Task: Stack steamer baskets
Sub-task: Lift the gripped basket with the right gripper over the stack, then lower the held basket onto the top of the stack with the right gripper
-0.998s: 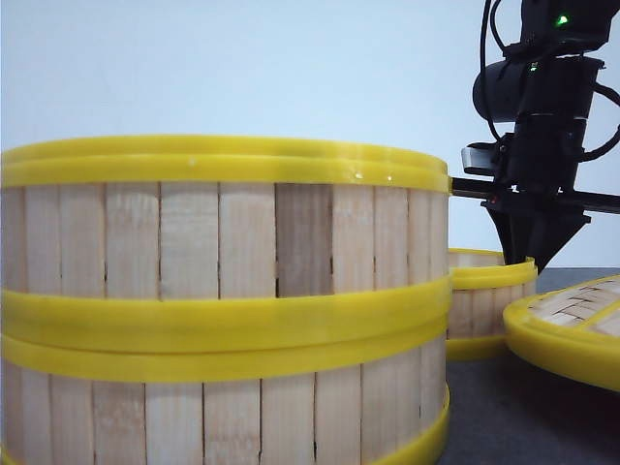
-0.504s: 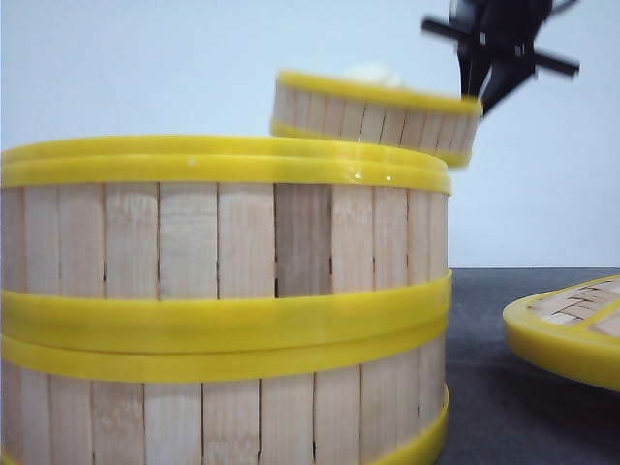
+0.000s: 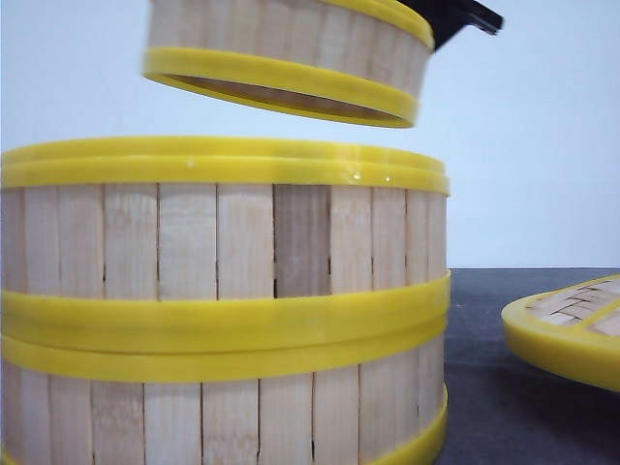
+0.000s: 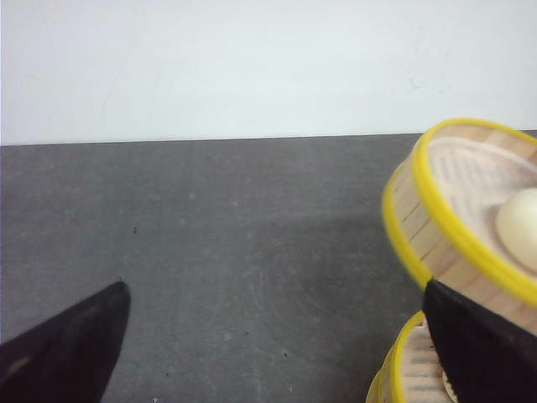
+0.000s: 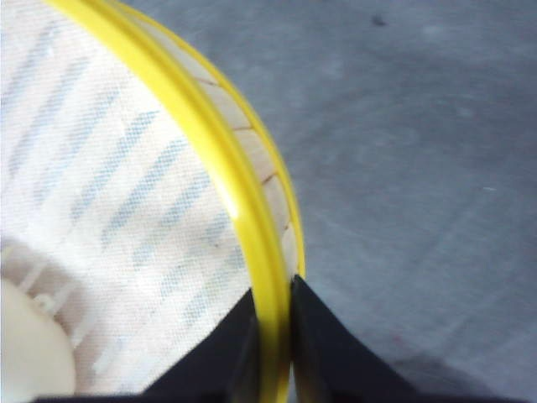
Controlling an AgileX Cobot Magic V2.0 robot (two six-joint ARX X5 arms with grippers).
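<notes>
Raised basket [image 3: 291, 53] over stack [image 3: 223, 291] (unlabelled)

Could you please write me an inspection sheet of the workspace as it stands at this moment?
Surface: dark grey tabletop, bare where it shows.
Job's things: two steamer baskets stacked; third basket held in the air above them, tilted, not touching. It has a cloth liner and a pale bun inside.
Clutter: yellow-rimmed slatted lid lying on the table to the right of the stack.
Grippers: right gripper shut on the third basket's rim; left gripper open, holding nothing.
Cables: nothing seen.
Surroundings: plain white wall behind the table.
</notes>
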